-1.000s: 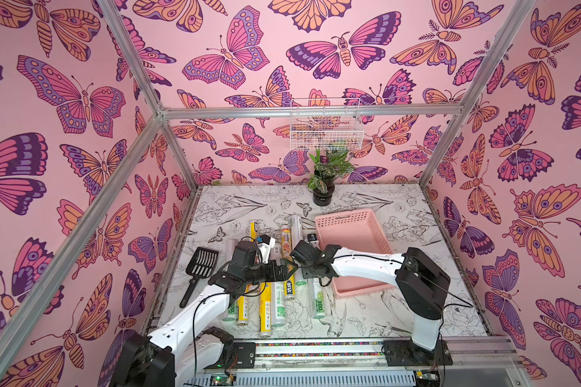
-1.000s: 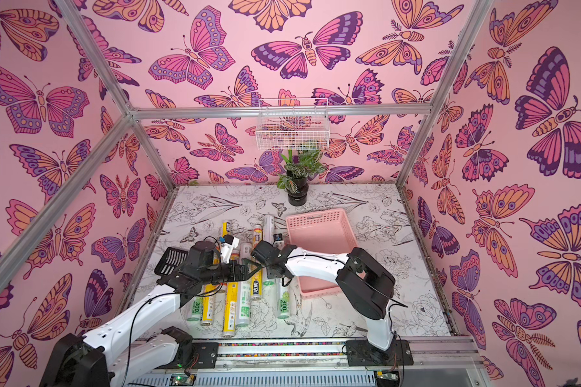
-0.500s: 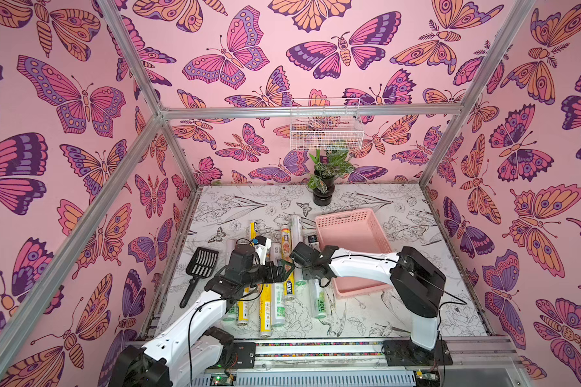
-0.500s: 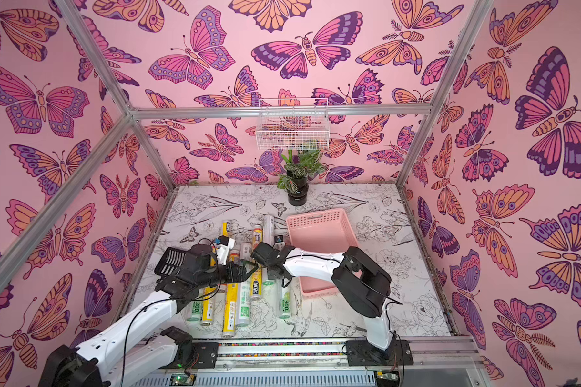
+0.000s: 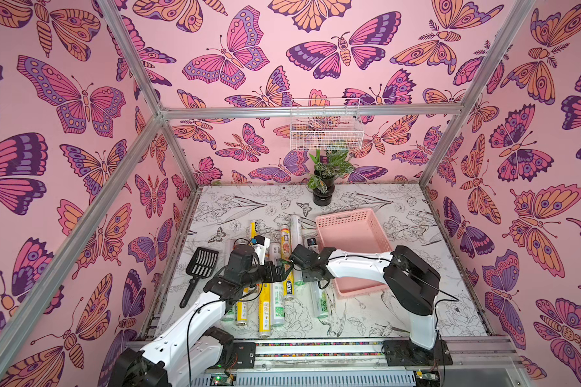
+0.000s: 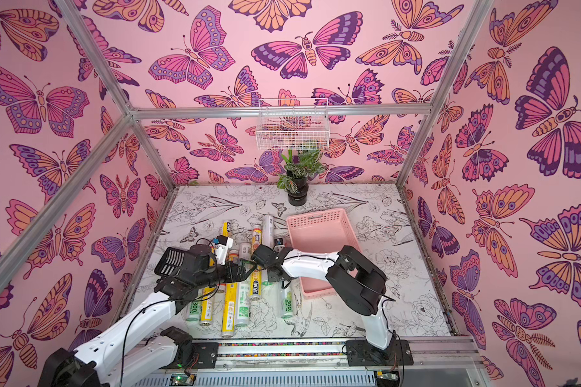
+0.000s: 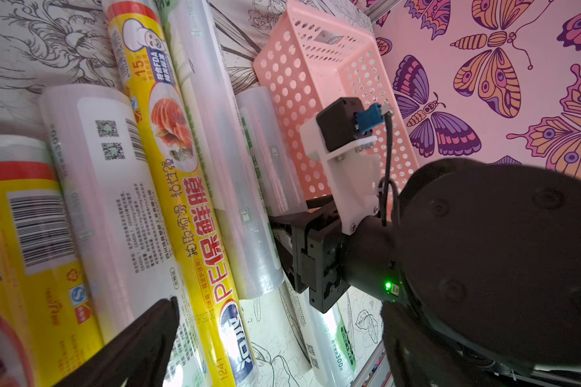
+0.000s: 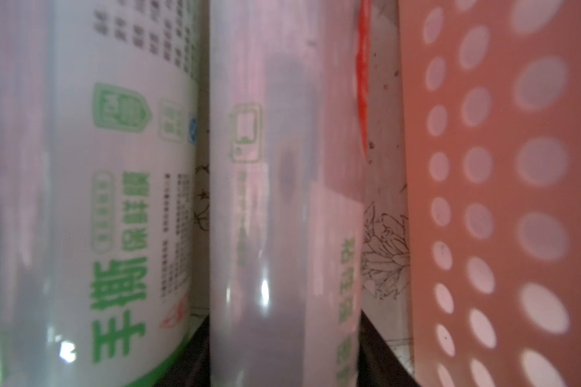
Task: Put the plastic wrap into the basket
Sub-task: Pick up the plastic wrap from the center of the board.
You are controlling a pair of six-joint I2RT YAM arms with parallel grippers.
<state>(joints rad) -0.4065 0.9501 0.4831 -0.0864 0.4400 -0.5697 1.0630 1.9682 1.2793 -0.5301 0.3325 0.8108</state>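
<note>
Flower table (image 5: pixel 383 321): left gripper (image 5: pixel 279 270) holding still, spread wide apart; I am squeezing silver roll (image 8: pixel 282 201) with right gripper (image 7: pixel 280 241), basket (image 5: pixel 348 219) waiting empty

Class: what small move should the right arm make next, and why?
Probably lift the right gripper slightly: its fingers seem closed on the silvery-white roll, which lies on the table right beside the pink basket, so raising it clears the basket wall.

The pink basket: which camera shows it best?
Both top views: the pink basket shows nearly whole, its near end crossed by the right arm. The left wrist view shows mostly one perforated side; the right wrist view, only blurred wall.
</note>
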